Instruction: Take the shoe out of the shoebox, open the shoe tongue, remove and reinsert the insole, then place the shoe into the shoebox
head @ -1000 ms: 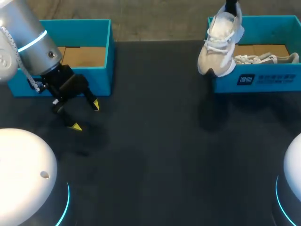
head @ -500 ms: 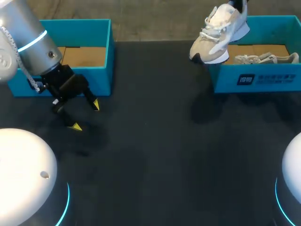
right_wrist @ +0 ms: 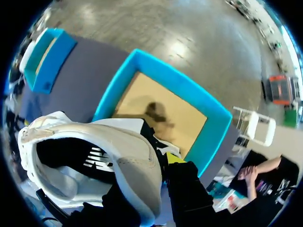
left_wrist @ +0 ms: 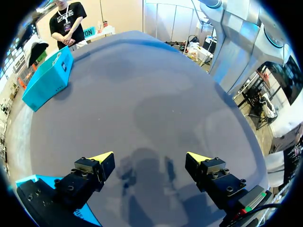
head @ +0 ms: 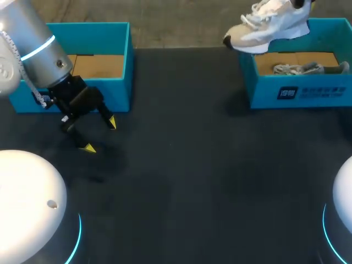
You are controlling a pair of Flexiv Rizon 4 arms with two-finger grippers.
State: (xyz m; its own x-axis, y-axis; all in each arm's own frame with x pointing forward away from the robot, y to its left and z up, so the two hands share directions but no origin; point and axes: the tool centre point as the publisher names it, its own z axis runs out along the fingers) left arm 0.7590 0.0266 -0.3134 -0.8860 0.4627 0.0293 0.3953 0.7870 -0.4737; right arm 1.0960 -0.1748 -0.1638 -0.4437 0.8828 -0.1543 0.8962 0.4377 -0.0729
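Two claws at work: my right gripper [right_wrist: 163, 163] clamps the white sneaker [head: 268, 25] by its heel, aloft above the right shoebox [head: 297, 93]; my left gripper [head: 99, 135] hangs wide open over the table [head: 192, 165].

The left gripper [left_wrist: 149, 157] is held above the grey table [left_wrist: 142, 94] with its fingers spread wide. A blue shoebox [left_wrist: 47, 81] is seen well ahead. A second blue box [left_wrist: 26, 182] is seen just beside one finger.

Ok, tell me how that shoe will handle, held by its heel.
Likely light: the shoe hangs roughly level over the shoebox from a heel grip alone. Its collar looks soft, so it may flex or swing. The thick sole should stay stiff.
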